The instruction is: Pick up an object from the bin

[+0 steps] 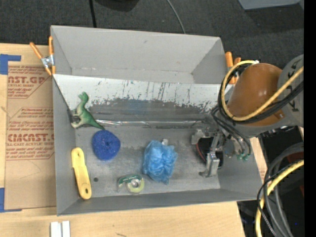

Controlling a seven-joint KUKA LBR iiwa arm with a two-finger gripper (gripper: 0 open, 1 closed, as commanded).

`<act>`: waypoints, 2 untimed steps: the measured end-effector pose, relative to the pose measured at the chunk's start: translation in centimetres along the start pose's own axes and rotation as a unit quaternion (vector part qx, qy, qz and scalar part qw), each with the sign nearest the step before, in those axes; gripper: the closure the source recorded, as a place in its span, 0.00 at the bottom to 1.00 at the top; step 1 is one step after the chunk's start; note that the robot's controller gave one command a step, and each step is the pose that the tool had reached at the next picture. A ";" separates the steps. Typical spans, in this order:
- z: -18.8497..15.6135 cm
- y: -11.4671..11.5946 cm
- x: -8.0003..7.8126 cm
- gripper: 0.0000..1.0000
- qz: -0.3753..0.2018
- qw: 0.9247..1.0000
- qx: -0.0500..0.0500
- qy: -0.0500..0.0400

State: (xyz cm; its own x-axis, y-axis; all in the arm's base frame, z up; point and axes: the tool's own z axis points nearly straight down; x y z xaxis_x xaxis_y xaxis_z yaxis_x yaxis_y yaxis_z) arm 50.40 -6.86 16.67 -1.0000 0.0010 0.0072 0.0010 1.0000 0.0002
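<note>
bin: grey sheet metal with sloped walls, the back wall scuffed with dark scratch marks along its lower band. end effector sits low over the right part of the floor, near the right wall, under the arm's rounded orange cover and looped black and yellow cables. cannot tell whether it is released or clenched; nothing visibly in its grasp. nearest thing: a dark round object with a reddish rim, right at the end effector's fingers. next: blue puff, a crumpled, mesh-like soft lump, centre-right on the floor, just left of the end effector and apart from it. further left: blue ball, round with a fuzzy matte surface, well apart from the end effector. dinosaur, green moulded plastic with a long neck and tail, stands against the left wall at the foot of the back wall. yellow handle, smooth elongated plastic with rounded ends, lies along the left wall at the front. tape roll, a small ring, pale with green, lies flat near the front wall between the handle and the puff.
</note>
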 end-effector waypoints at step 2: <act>0.7 4.5 -3.7 0.00 0.049 0.999 0.000 -0.003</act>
State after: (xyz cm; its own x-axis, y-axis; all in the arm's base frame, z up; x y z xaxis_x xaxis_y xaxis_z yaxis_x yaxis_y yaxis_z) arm 54.14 -2.34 15.99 -0.9951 0.0987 0.0007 0.0987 0.9951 -0.0002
